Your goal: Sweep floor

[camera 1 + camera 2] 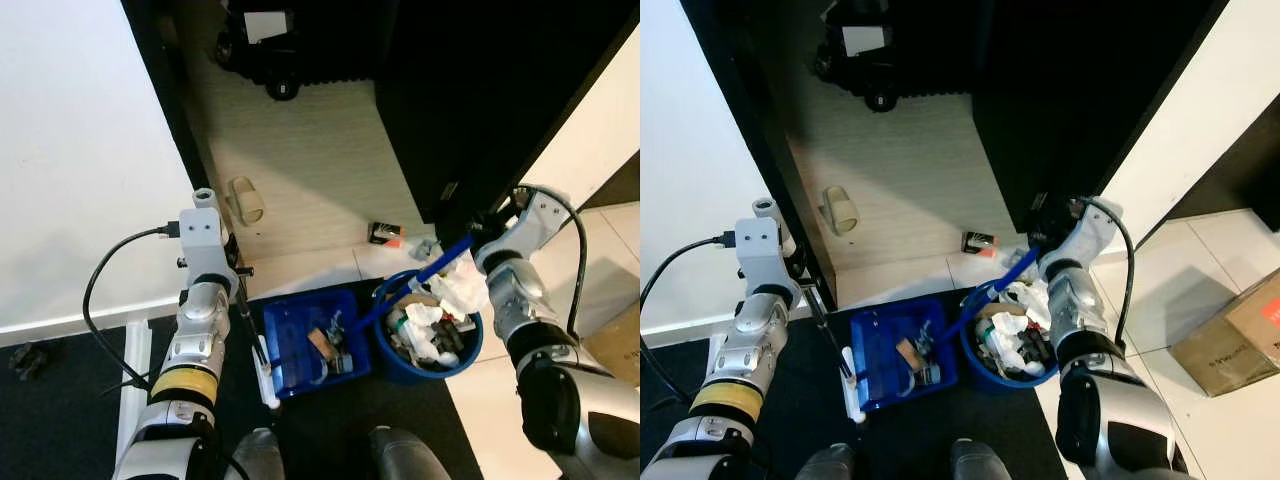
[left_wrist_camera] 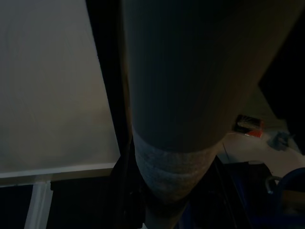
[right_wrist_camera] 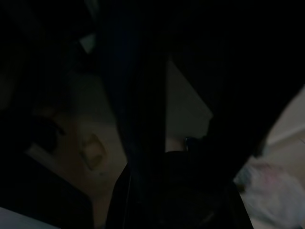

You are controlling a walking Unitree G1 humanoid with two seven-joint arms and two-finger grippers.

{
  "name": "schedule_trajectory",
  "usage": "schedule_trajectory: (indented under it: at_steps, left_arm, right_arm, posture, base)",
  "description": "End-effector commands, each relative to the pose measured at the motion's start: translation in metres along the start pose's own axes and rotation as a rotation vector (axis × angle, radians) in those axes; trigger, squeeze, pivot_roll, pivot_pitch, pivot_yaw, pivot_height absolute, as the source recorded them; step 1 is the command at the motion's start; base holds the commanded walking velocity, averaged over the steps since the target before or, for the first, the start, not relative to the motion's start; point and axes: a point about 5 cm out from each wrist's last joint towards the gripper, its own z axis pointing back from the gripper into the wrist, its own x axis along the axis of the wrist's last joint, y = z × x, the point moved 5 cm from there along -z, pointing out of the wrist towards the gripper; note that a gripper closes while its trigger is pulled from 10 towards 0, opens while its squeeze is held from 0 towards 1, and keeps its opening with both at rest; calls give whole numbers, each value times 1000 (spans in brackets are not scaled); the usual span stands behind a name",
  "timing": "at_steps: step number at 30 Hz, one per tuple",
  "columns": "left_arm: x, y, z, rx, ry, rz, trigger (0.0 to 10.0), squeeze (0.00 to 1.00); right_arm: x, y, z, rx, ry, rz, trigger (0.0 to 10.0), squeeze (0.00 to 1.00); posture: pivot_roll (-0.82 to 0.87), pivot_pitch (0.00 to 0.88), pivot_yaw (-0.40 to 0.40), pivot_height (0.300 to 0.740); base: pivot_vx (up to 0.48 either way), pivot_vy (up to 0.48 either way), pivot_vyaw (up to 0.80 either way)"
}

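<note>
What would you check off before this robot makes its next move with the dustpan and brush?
1. Blue dustpan flat on the floor beside the bin: ok.
2. Swept bits sit in the dustpan, not yet tipped out: ok.
3. Blue bin has room: not ok, rubbish is piled to the rim.
4. Right tool grips the blue dustpan handle: ok.
5. Left tool grips the brush's handle: cannot tell.
6. Floor litter left: not ok, a small red-and-black item lies beyond the bin.

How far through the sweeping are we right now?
Done: scraps lie in the blue dustpan beside a full blue bin. In hand: the right claw is at the blue dustpan handle. Left: a small red-and-black item and a beige tube on the floor.
</note>
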Motion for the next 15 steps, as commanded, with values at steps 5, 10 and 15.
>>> schedule_trajectory:
  at_steps: [5,10,15]
  left_arm:
    - [3,3,-2,2,6,-9,10000,0]
    - [4,1,-2,-11,-3,-22,10000,0]
    - [6,0,-2,-10,-15,-27,10000,0]
  right_arm:
    - [42,15,-13,49,-131,-69,10000,0]
    - [71,22,-20,79,-195,-67,10000,0]
    - [102,22,-25,91,-243,-37,10000,0]
  posture:
    - [72,0,-67,740]
    - [66,0,-65,740]
    - [64,0,-64,740]
  base:
    - [0,96,0]
    - [0,463,0]
    - [0,0,0]
